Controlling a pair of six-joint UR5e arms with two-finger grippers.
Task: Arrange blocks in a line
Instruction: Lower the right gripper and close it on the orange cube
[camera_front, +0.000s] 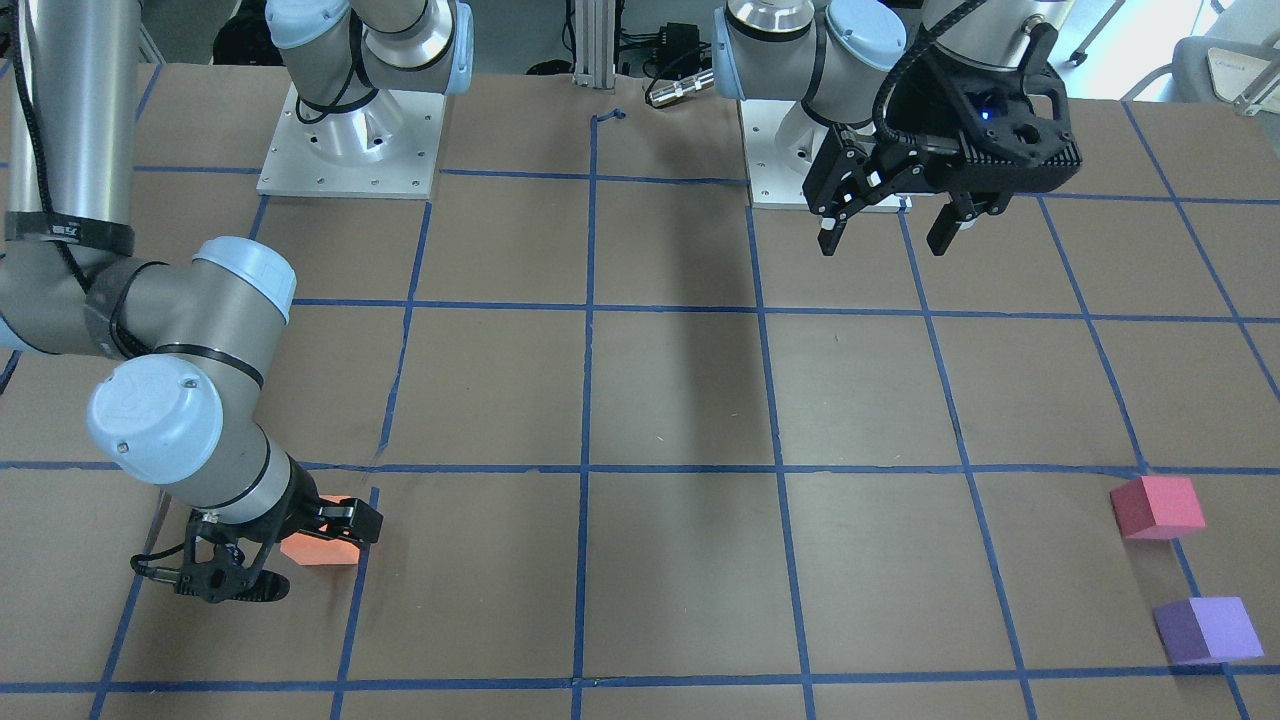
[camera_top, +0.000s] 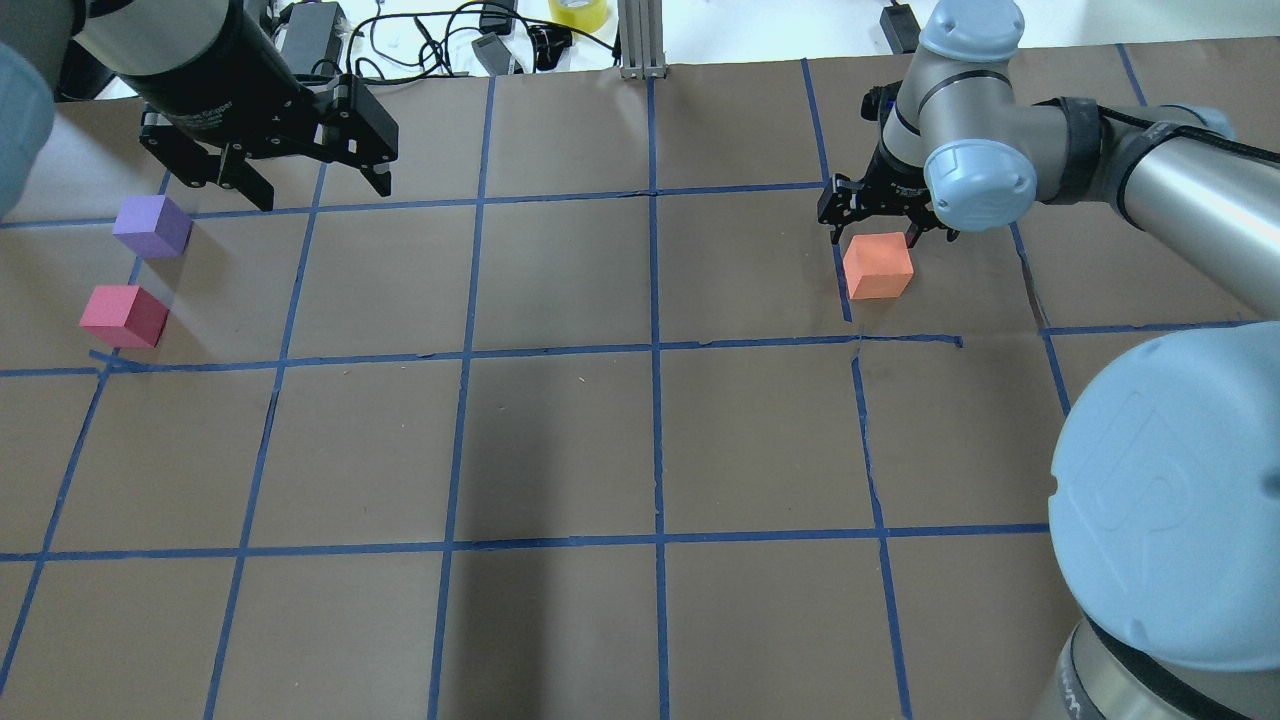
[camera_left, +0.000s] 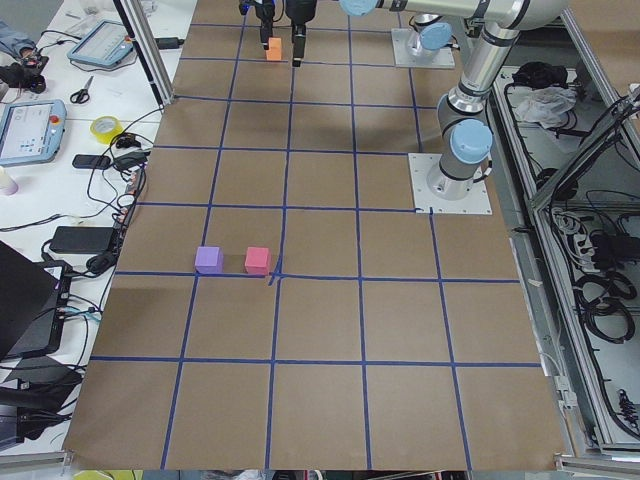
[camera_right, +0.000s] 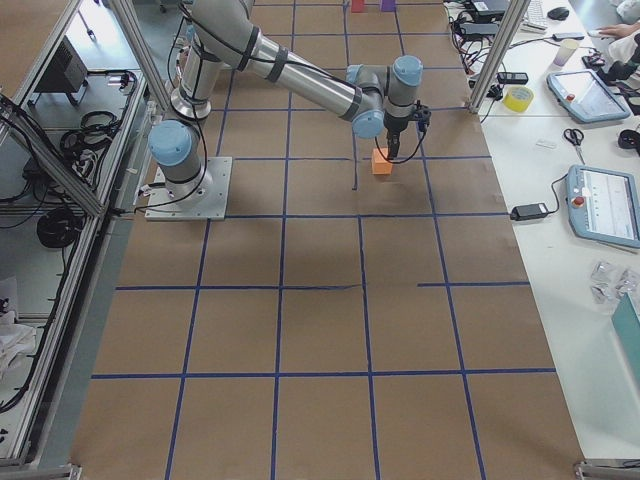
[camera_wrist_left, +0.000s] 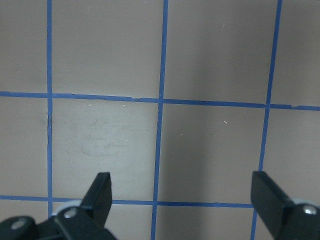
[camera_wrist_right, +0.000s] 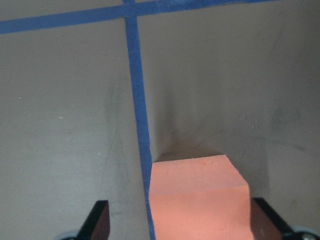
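Orange block (camera_top: 878, 265): sits on the table (camera_top: 560, 440) below the fingers of the right gripper (camera_top: 886, 228), with one edge along a blue tape line (camera_wrist_right: 142, 150).
Right gripper: released and low above the table. One finger (camera_wrist_right: 99, 222) stands clear of the orange block, with a gap and the tape line between them. The other finger is toward the opposite face, and I cannot tell whether it touches.
Left gripper (camera_front: 885, 240): released, fingers spread wide with nothing between them, hanging above brown paper and tape grid.
Pinkish-red block (camera_top: 123, 315): on the table out to the left gripper's outer side, below its level, and well apart from the right gripper.
Purple block (camera_top: 152, 226): just beside the pinkish-red block without touching it, on the side farther from the robot's base, also out to the left gripper's outer side.
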